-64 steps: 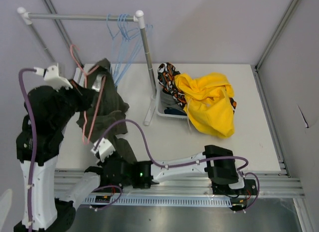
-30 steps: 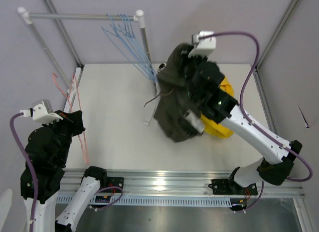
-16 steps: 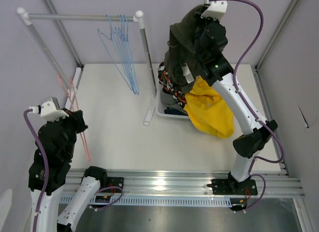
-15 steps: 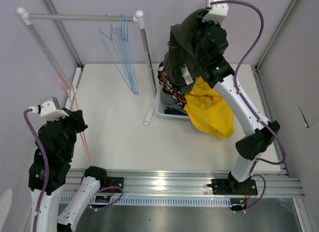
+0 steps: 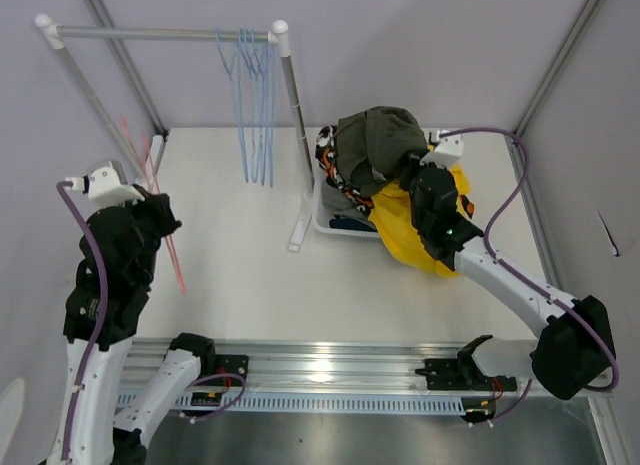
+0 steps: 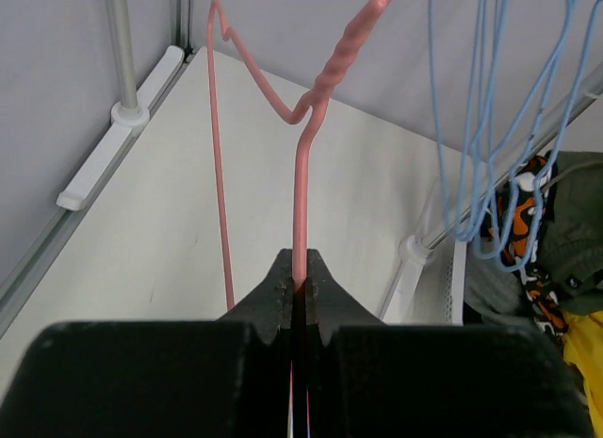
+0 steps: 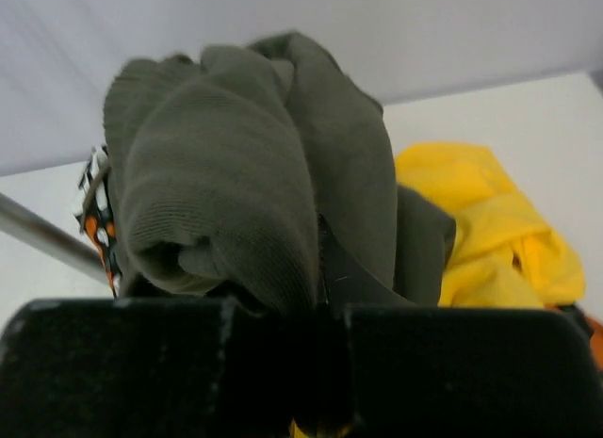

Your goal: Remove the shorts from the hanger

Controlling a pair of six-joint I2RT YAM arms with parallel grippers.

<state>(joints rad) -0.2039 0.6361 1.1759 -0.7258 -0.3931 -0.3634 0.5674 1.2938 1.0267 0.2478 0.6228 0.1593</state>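
White tabletop boxed in by pale grey walls, with a metal rail along the near edge. Nearest, on the left side: left gripper up over the table's left edge, fingers pressed together on the thin wire of a pink hanger, gripped on the straight run below the twisted neck, hook end pointing up and away. Bare wire along all of its visible length. Further in, on the right side: right gripper low over a heap of garments, fingers pinching a fold of the olive shorts, cloth bunched up and over the fingertips. Olive shorts off the hanger, resting on top of the heap at the far right of the table. Just beneath them, yellow shorts spilling toward the near side. To the left of the olive bundle, patterned shorts in orange, black and white. Under the heap, navy shorts just showing inside a white basket. Just left of the basket, the upright white post of a clothes rack, foot on the table. Farthest back: horizontal rail with a cluster of blue hangers hooked near the post end, hanging straight down, well apart from the pink one.
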